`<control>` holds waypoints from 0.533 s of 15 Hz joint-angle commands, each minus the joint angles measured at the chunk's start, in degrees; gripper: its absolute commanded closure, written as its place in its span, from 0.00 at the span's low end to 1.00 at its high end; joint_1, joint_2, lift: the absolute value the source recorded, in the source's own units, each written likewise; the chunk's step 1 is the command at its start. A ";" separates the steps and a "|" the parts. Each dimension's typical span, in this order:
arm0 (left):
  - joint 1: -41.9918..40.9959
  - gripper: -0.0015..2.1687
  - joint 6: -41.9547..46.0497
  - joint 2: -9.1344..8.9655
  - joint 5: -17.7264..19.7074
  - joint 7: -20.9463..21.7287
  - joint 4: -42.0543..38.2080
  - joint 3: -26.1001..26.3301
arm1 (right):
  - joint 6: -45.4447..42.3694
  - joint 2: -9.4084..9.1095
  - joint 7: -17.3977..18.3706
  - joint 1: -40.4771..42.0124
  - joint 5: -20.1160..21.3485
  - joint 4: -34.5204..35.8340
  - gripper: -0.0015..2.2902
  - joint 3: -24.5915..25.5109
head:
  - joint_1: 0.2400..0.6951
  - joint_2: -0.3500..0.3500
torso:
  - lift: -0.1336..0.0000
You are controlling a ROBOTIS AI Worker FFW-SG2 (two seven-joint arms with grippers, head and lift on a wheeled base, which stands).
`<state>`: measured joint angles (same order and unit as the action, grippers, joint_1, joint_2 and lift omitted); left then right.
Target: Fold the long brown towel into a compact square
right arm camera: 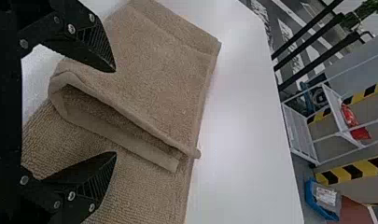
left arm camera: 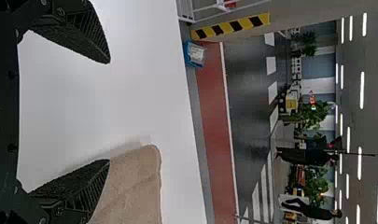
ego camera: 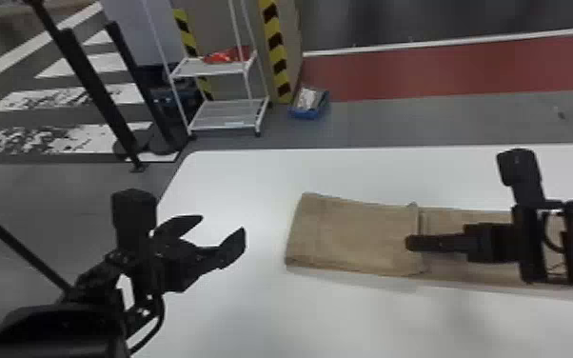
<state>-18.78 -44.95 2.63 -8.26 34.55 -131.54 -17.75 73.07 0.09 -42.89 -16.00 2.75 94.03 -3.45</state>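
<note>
“Slanting across the floor at far left, black posts (ego camera: 97, 90) rise beyond the white table (ego camera: 233, 176). And nearer?”

“The left gripper (ego camera: 222, 225), over the table's left part, its two fingers spread wide. The towel is to its right, well apart from it in the head view.”

“Behind the table?”

“A white shelf rack (ego camera: 212, 70) with a red item (ego camera: 226, 56) on its upper shelf, then a blue box (ego camera: 310, 114) on the floor, beside yellow-and-black striped tape (ego camera: 277, 57).”

“Where is the brown towel (ego camera: 357, 238) itself?”

“It lies on the table, right of center, its left portion folded over on top. The layered edge falls near the middle of the visible length, and the right wrist view shows that edge curling up in a loose lip. The rest runs on to the right.”

“And at far right?”

“The right gripper (ego camera: 407, 243), above the towel beside the layered edge. The right wrist view shows its fingers (right arm camera: 95, 46) wide apart as well, with towel visible between them.”
</note>
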 commanded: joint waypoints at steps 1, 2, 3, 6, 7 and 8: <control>-0.29 0.07 0.16 0.00 0.00 -0.10 -0.12 0.00 | -0.16 -0.14 0.00 0.00 -0.02 -0.07 0.15 -0.42 | 1.00 0.88 | 0.07; -0.47 0.07 0.16 0.00 0.00 -0.10 -0.12 0.00 | -0.16 -0.14 0.00 0.00 -0.02 -0.16 0.17 -0.42 | 1.00 0.89 | 0.07; -0.55 0.07 0.34 0.00 0.00 -0.01 -0.12 -0.09 | -0.33 -0.14 0.00 0.00 -0.02 -0.25 0.20 -0.42 | 1.00 0.89 | 0.07; -0.82 0.07 0.52 0.00 0.00 -0.01 -0.12 -0.27 | -0.33 -0.14 0.17 0.00 0.59 -0.60 0.26 -0.42 | 1.00 0.89 | 0.07; -0.91 0.07 0.69 0.00 0.00 -0.01 -0.12 -0.27 | -0.33 -0.14 0.26 0.00 0.77 -0.69 0.26 -0.51 | 1.00 0.89 | 0.07; -0.99 0.07 0.69 0.00 0.00 -0.01 -0.20 -0.27 | -0.33 -0.14 0.35 0.00 0.77 -0.77 0.26 -0.51 | 1.00 0.89 | 0.07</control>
<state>-19.65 -44.35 2.64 -8.26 34.54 -131.66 -18.02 72.73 0.09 -42.59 -16.00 3.38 93.39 -3.93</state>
